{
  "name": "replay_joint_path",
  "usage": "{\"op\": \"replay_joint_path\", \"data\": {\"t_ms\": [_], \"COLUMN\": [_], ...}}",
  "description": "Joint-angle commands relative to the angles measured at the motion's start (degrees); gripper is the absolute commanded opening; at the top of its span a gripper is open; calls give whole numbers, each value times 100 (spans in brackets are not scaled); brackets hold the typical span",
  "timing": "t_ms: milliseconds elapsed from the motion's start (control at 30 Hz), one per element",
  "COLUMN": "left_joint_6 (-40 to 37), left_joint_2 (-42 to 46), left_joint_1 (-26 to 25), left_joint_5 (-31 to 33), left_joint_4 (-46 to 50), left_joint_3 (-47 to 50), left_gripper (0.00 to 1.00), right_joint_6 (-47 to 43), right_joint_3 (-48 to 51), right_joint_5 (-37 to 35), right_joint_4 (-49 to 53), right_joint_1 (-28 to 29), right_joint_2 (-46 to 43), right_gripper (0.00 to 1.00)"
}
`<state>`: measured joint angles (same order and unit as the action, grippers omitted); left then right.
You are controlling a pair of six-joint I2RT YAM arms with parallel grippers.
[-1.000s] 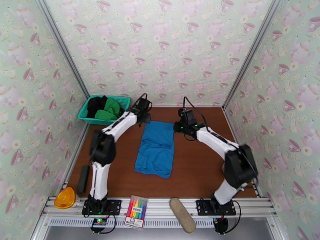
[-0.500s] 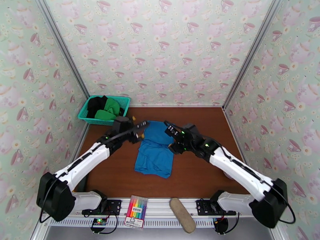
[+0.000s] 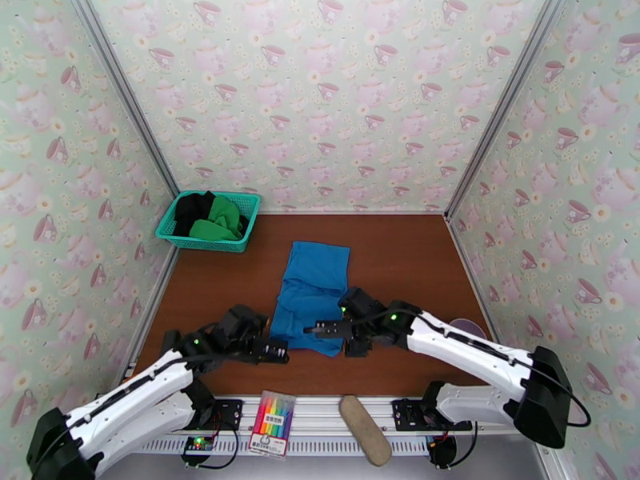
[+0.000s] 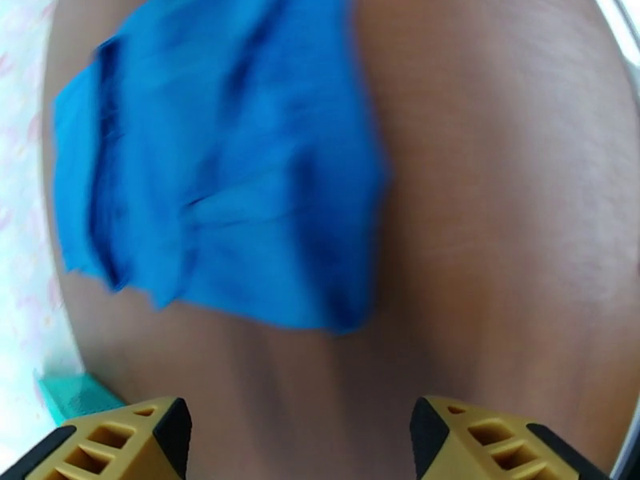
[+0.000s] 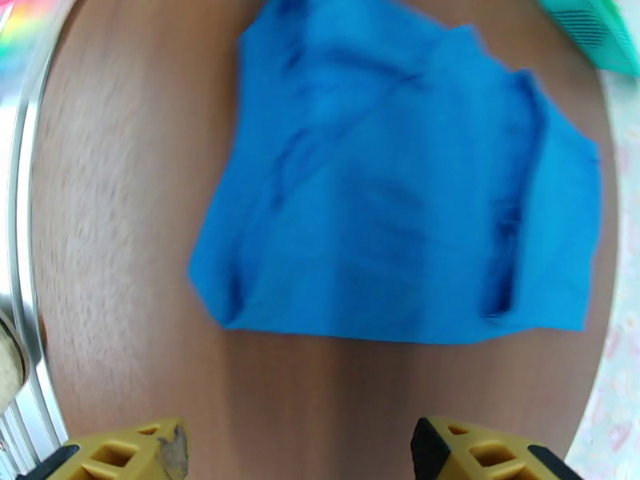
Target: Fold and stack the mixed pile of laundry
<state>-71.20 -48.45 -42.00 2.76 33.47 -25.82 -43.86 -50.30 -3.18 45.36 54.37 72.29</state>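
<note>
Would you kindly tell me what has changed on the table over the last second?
Both arms swung back: the left hand and right hand moved from the far edge of the blue garment to its near edge, open, holding nothing. The blue garment stayed put; green garment and black garment remain in the basket.

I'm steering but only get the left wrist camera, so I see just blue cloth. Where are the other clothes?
Observer: The green garment and the black garment lie in the teal basket, far left corner.
Operator: Where's my other gripper?
Observer: The right gripper is open, at the near end of the blue garment.
Operator: What's behind me?
Observer: A colourful striped pack lies on the front rail.
</note>
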Motion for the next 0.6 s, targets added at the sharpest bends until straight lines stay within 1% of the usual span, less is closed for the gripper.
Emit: {"op": "replay_joint_path", "data": {"t_ms": [0,133,233,433,567], "left_joint_6": [-88,3,82,80,80], "left_joint_2": [-266,-868,-1271,-1853,-2011], "left_joint_1": [-11,123,232,224,199], "left_joint_5": [-83,-166,-223,-304,-319], "left_joint_4": [-572,-1427,-1793,-1948,-1865], "left_joint_3": [205,86,-67,-102,-100], "left_gripper": [74,69,68,64,58], "right_joint_6": [-141,-153,-157,-186,-196], "right_joint_3": [79,136,155,184,184], "right_joint_5": [-144,-157,-76,-12,207], "right_joint_4": [-300,-452,-541,-702,-826], "right_joint_1": [55,56,63,57,57], "right_joint_2": [296,582,670,768,910], "right_gripper": [76,75,75,76,76]}}
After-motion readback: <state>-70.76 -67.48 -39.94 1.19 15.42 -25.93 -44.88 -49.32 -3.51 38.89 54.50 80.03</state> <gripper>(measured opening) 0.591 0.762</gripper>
